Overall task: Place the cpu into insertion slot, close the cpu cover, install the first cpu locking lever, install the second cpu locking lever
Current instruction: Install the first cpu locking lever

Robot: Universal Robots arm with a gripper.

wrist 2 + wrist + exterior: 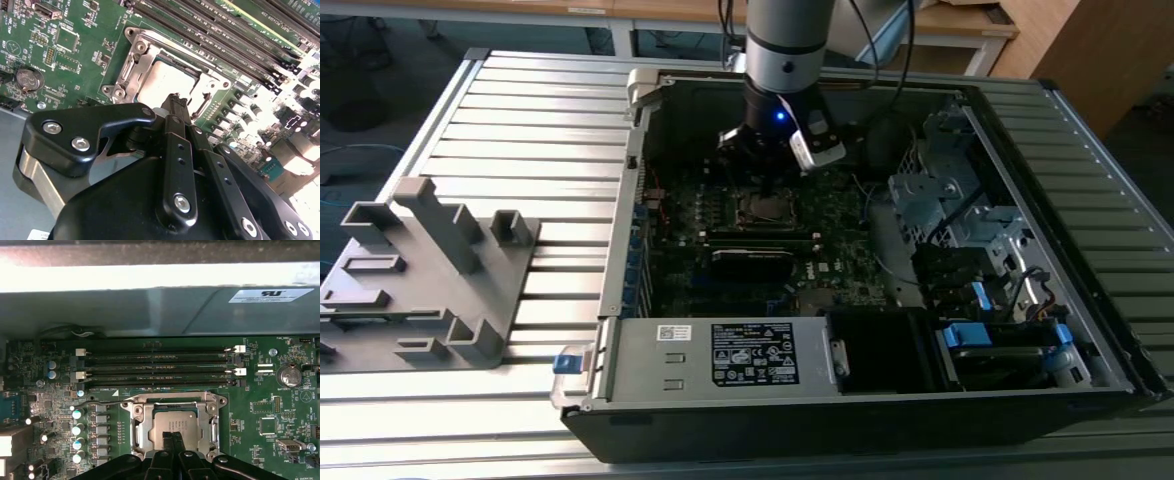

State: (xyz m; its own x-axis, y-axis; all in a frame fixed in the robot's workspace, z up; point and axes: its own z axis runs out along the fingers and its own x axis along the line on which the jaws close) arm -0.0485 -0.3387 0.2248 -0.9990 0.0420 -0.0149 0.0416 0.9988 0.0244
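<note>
Silver-grey square cpu (172, 421) seated in the dark square insertion slot (765, 208); thin metal cpu cover frame (136, 427) down around the cpu. We note black jaws closed, empty, just above the cpu's edge.

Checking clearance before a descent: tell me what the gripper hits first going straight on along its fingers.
Probably the cpu, framed by the cpu cover; the gripper points at its edge. Depth is unclear, so the cover's rim could come first.
</note>
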